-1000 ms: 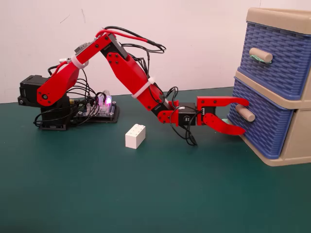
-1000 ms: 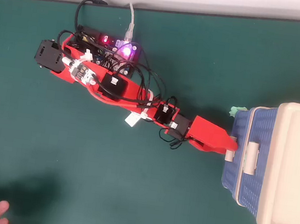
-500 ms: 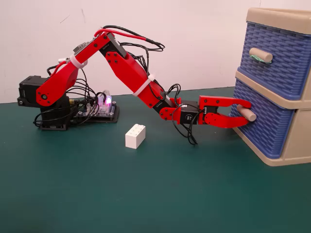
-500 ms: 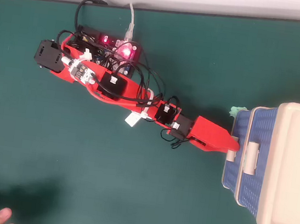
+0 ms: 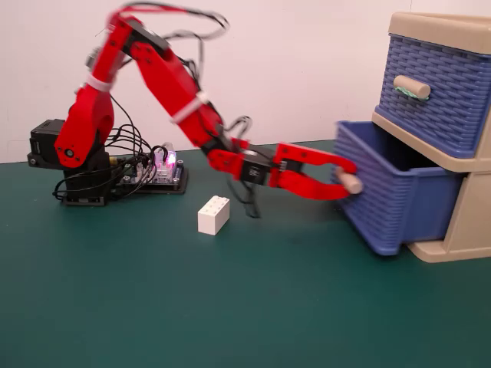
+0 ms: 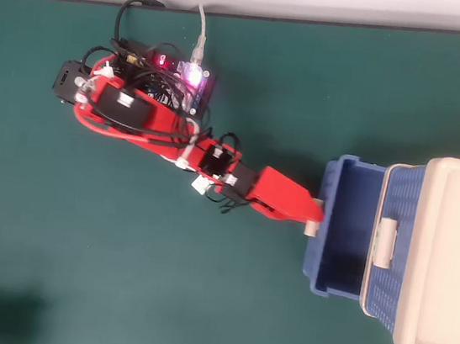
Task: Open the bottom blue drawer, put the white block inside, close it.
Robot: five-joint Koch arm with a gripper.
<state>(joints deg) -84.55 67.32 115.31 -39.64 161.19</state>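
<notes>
Bottom drawer pulled open

We see the gripper clamped on the bottom blue drawer handle, drawn out since a second ago; the white block sits on the table.

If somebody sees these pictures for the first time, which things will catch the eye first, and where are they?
The red arm stretches from its base at the left of the fixed view toward the right, its tool clamped on the handle of the bottom blue drawer, which stands pulled out of the beige unit. The white block lies alone on the green table below the arm.
</notes>
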